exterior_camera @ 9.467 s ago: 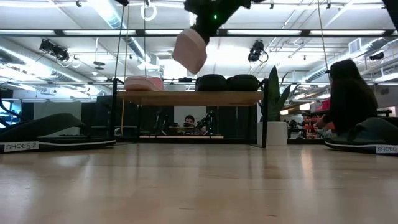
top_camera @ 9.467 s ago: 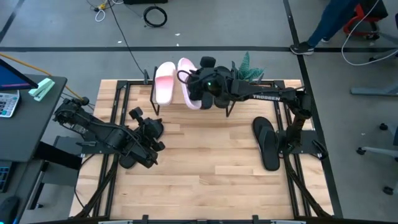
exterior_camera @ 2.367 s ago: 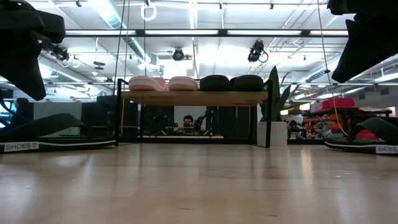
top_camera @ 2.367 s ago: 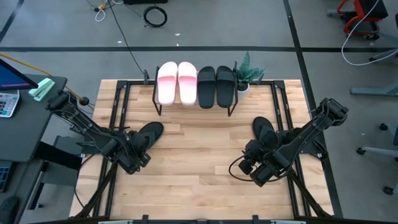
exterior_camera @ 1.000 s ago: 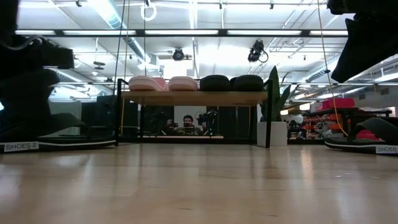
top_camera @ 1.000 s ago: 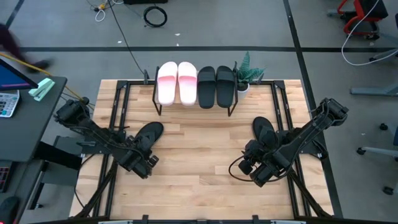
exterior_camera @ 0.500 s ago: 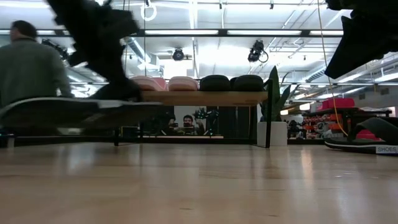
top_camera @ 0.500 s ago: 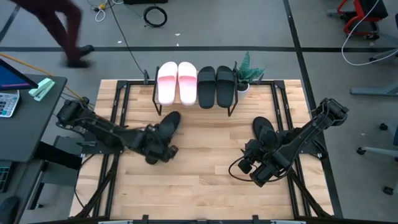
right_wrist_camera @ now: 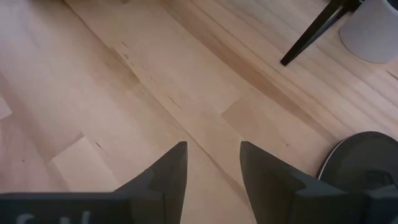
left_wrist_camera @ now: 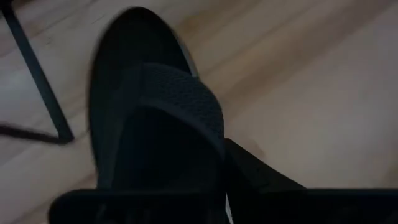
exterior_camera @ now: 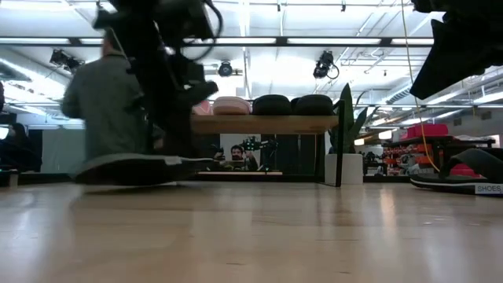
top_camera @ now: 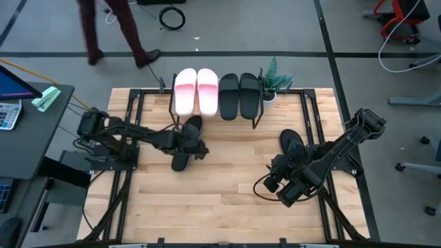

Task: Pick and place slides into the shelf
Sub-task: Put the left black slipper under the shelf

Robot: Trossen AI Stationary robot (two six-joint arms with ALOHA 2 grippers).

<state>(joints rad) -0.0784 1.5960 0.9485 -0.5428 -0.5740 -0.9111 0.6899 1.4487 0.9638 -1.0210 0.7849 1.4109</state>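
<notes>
The shelf [exterior_camera: 267, 123] stands at the table's far edge with two pink slides [top_camera: 196, 91] and two black slides [top_camera: 239, 95] lying on its plank. My left gripper [top_camera: 187, 146] is shut on another black slide [top_camera: 185, 143], just in front of the shelf's left part; in the low view this slide [exterior_camera: 134, 169] hangs low under the gripper [exterior_camera: 169, 86]. One more black slide [top_camera: 292, 145] lies flat on the table at the right. My right gripper [right_wrist_camera: 214, 168] is open above bare wood near it and touches nothing. My left gripper holds the black slide by its wide ribbed strap [left_wrist_camera: 186, 96], coming down from above; one finger [left_wrist_camera: 252, 169] shows beside the strap, the other is lost in the dark. The slide hangs about level under the fingers. Whether its sole touches the table, I cannot tell.
A small potted plant [top_camera: 273, 77] stands by the shelf's right end. Black frame rails [top_camera: 134, 110] run along the table's left and right edges. A person [top_camera: 110, 27] walks on the floor beyond the far edge. Bare wood [top_camera: 227, 186] fills the middle and near part.
My left gripper has taken the black slide from the table's left side and carried it toward the right and far edges, to the front of the shelf. The slide rose clear and now hangs lower again. A person has walked past behind the table.
</notes>
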